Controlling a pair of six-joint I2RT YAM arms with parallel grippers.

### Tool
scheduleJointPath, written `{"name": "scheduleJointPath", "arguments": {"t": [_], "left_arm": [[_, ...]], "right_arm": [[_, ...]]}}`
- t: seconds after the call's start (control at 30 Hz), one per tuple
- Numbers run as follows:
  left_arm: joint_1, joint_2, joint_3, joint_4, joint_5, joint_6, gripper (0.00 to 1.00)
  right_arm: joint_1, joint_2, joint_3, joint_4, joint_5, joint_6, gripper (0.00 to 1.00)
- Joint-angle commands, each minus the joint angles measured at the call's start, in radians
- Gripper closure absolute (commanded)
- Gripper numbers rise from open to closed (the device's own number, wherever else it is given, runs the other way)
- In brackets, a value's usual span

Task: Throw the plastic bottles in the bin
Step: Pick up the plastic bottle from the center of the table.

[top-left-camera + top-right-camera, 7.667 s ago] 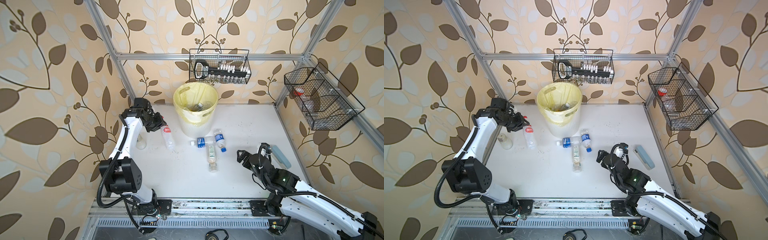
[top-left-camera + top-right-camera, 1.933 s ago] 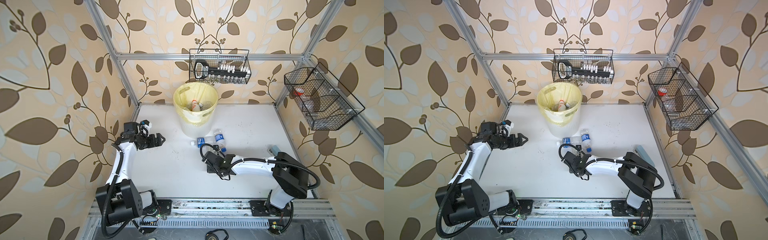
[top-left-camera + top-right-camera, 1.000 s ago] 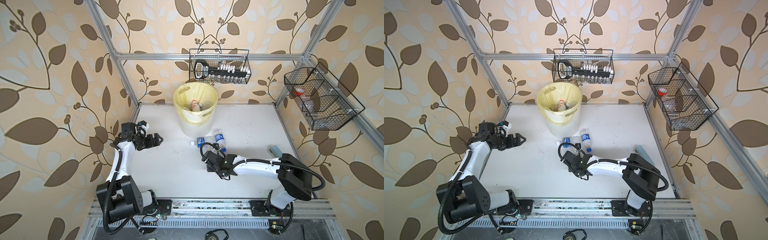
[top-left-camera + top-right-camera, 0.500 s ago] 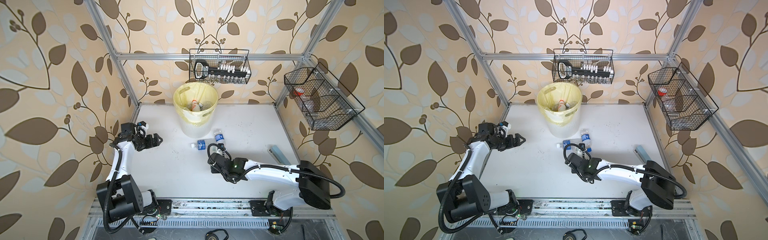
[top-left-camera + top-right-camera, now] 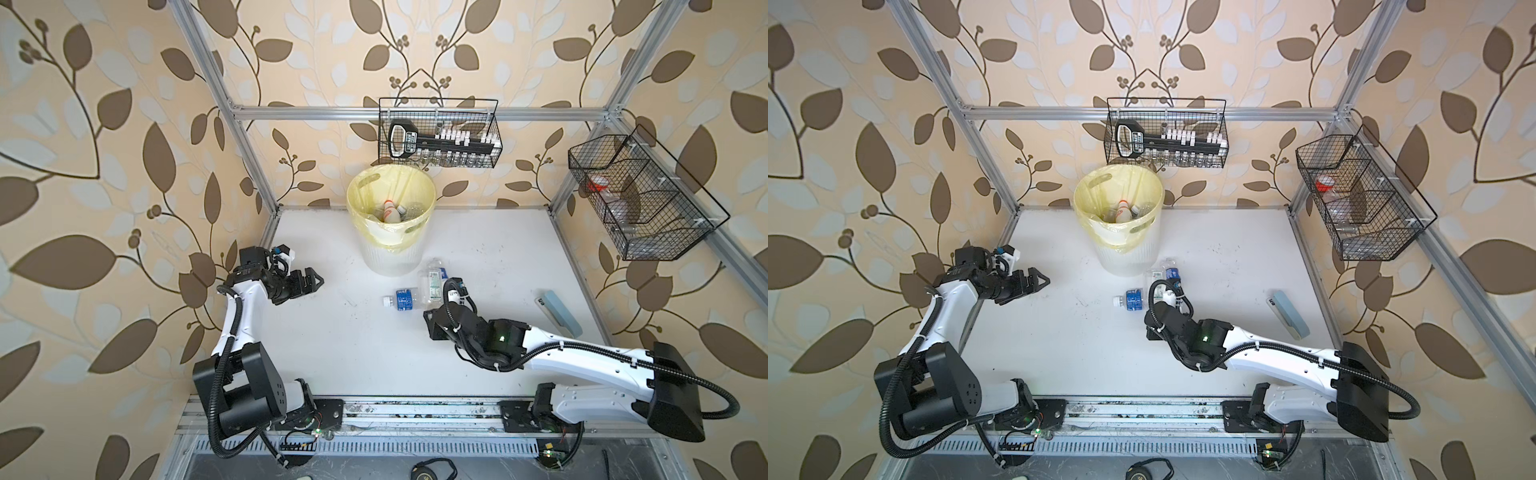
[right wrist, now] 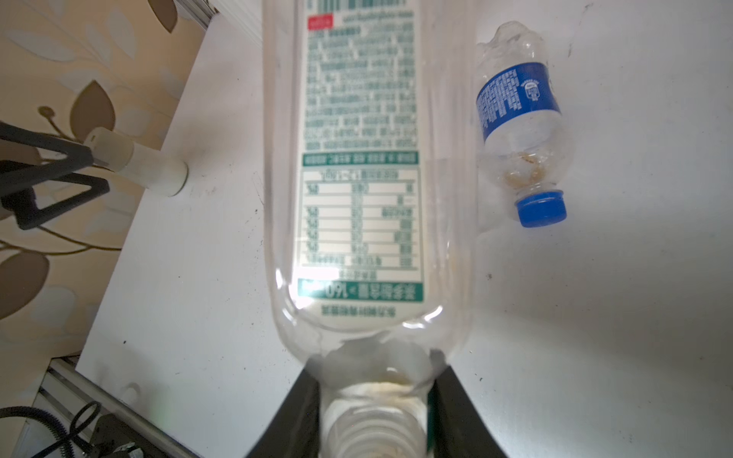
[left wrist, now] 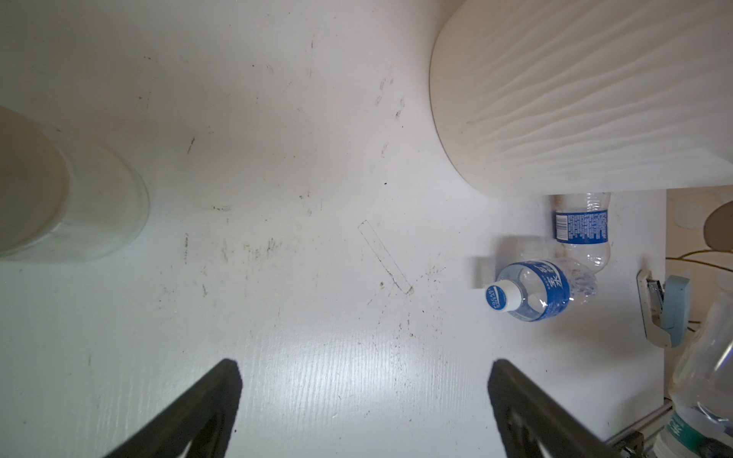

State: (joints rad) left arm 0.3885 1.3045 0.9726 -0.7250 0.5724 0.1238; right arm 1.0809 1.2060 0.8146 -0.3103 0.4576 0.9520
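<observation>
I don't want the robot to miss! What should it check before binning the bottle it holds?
1. Right gripper shut on green-label bottle neck: ok.
2. Bin mouth open, room inside: ok.
3. Left gripper open, empty, clear of the bin: ok.
4. Held bottle above the bin's rim: not ok.
5. Table free of bottles: not ok; white-cap bottle and blue-cap bottle lie there.

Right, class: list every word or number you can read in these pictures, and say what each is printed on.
"160": green band on the label of the clear bottle in the right claw.
That label's other print: blurred.
Blue labels on the white-capped bottle and blue-capped bottle: too small.
Label on the black tool: unreadable.
</observation>
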Motion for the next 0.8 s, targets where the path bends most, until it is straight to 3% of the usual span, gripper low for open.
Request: {"name": "scheduleJointPath", "arguments": {"t": [0.0,0.77], "left_arm": [[0.016,0.001,0.043,-0.018,0.044,0.003,0.01],[0.03,0.019,0.044,-0.024,0.069,0.008,0.01]], "right_arm": [[0.007,-0.041,-0.015,0.02,0.043,-0.019,0.7],[0.016,-0.057,-0.024,0.071,0.042,-0.027,0.71]]}}
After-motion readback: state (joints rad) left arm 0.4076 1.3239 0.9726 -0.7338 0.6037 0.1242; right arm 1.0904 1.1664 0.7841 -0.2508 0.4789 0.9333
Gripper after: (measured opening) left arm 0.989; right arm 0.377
